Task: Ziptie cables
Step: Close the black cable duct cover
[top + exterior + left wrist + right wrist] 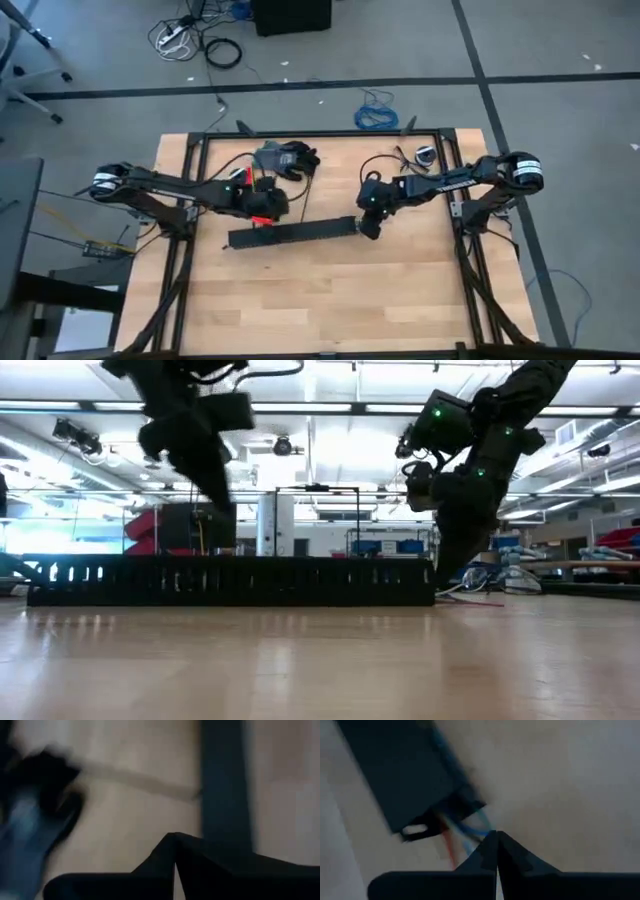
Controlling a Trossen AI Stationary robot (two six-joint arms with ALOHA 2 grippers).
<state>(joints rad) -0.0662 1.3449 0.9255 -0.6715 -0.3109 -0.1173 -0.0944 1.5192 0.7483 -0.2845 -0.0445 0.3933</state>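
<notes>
Table [330, 290]: pale wood planks, smooth, slight sheen in low view. Table frame [320, 133]: black metal bars, matt. Long black strip [290, 234]: ribbed, matt, plastic-looking. Thin wires [465, 832] at strip end: coloured plastic insulation. Arms: dark, matt casing.

Black strip [292, 234] lies across wooden table [330, 300] centre, running 9 to 3 o'clock. Black glove [290, 158] at 12. Blue coiled cable [376, 114] on floor past table, 12 to 1 o'clock.

The long black strip [292, 234] bars mid-table between both arms; the near wooden tabletop [330, 300] lies open.
</notes>
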